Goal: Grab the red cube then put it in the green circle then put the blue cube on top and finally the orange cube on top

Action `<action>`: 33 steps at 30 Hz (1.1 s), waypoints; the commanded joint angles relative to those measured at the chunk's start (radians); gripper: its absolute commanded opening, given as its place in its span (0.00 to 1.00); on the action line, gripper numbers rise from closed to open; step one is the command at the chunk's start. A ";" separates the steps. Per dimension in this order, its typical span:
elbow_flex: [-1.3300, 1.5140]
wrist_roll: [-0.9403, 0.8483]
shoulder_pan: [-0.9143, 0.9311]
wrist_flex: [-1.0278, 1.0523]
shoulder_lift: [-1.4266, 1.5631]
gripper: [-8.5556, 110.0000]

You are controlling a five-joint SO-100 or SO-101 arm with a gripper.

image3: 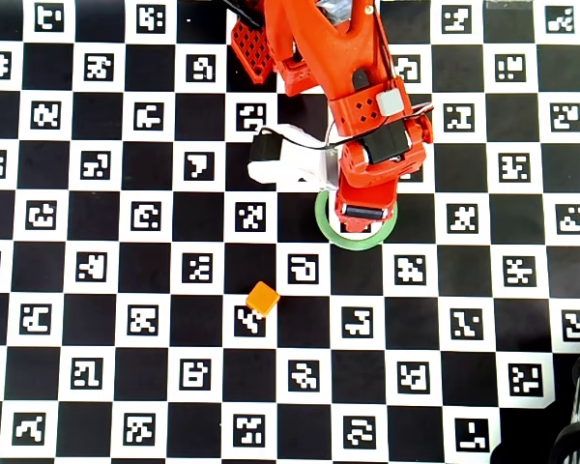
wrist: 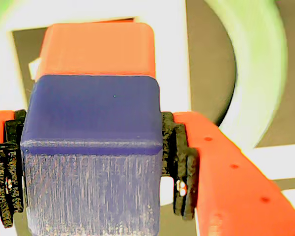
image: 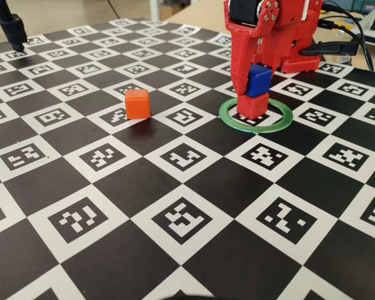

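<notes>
Right of centre in the fixed view, the red gripper point(image: 257, 80) clamps the blue cube point(image: 259, 80) above the red cube point(image: 252, 104) inside the green circle point(image: 228, 116); released off-centre, it would likely topple.

Cubes: blue point(image: 259, 80), red point(image: 252, 104), orange point(image: 137, 103). Ring point(image: 228, 117): green. Gripper point(image: 245, 87): red. Board point(image: 175, 187): black-white checkerboard with coded markers.
</notes>
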 commanded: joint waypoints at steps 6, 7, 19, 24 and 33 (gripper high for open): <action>-0.002 0.002 0.008 -0.011 0.083 0.23; -0.002 0.002 0.006 -0.009 0.084 0.24; 0.014 0.005 -0.017 0.000 0.110 0.36; 0.005 0.018 -0.032 0.028 0.121 0.43; -0.110 0.026 -0.054 0.161 0.146 0.46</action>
